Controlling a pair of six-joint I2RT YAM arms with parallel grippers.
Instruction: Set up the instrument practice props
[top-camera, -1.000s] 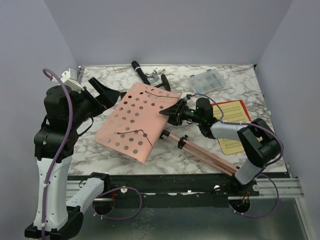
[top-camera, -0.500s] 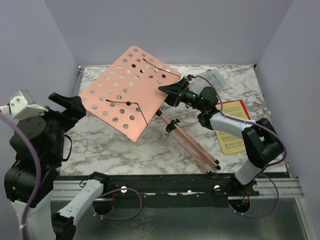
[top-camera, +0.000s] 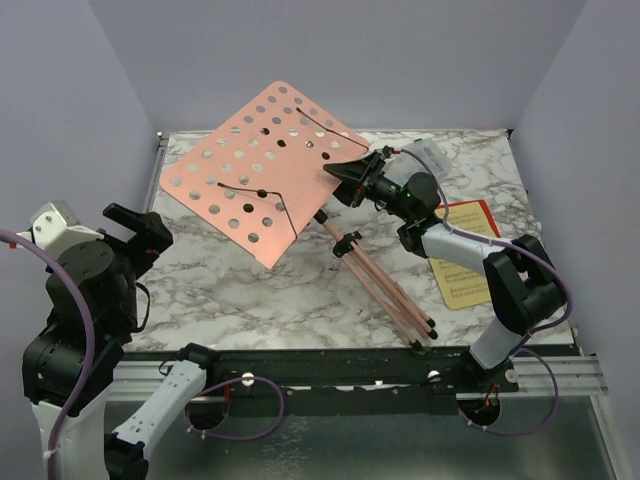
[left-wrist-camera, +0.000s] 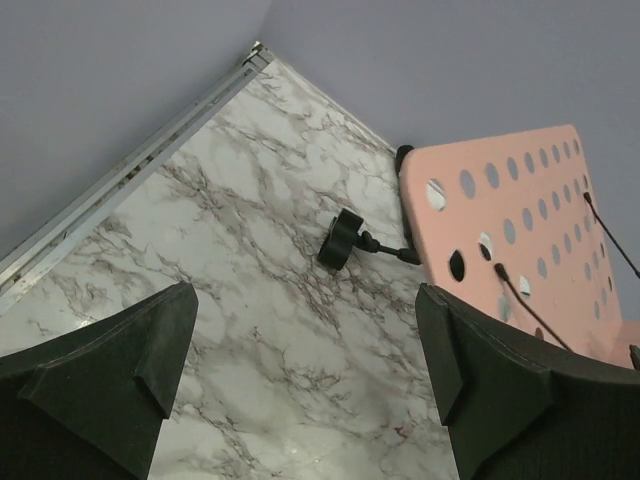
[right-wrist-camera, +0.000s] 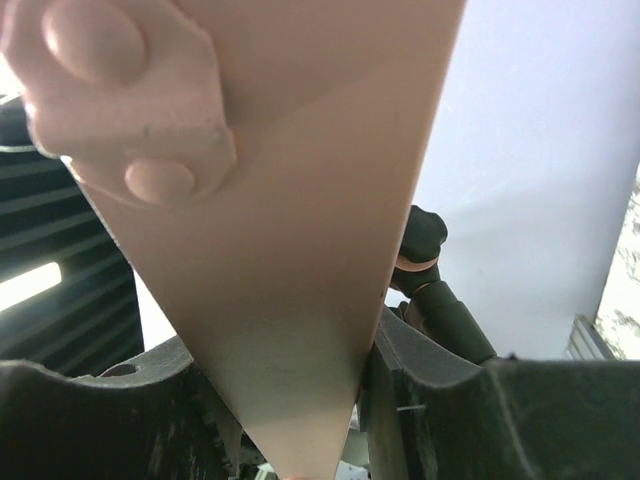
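Pink perforated music stand (top-camera: 262, 165) rises at a slant above the white marble-patterned desk (top-camera: 250, 290), pinched by the right gripper (top-camera: 345, 180). The jaws are clamped on the lower right edge of the stand's flat plate. The right wrist view shows that narrow pink edge wedged between the two black fingers (right-wrist-camera: 100, 410).

From that grip the plate fans up and left over the desk's far edge, its two thin black wire page-holders facing up. Below it the thin tripod legs (top-camera: 385, 290) run down as one folded bundle. Their feet appear to rest at the desk's near edge, right of centre.

The yellow and red sheet-music pages (top-camera: 465, 225) lie flat near the right edge, partly under the right arm. The black microphone on its short round-based stand (left-wrist-camera: 340, 240) lies on its side toward the far edge, partly hidden behind the plate. The left gripper (top-camera: 135, 225) hangs over the near left corner with its jaws spread wide, grasping nothing.

Judged from here, the hold is the weak point. It takes one edge close to the pole, so the plate could twist or slide out of the fingers. With the legs unspread, the stand would topple if let go. The feet sit so close to the near edge that a small push could skid them off. A falling plate could also strike the microphone.
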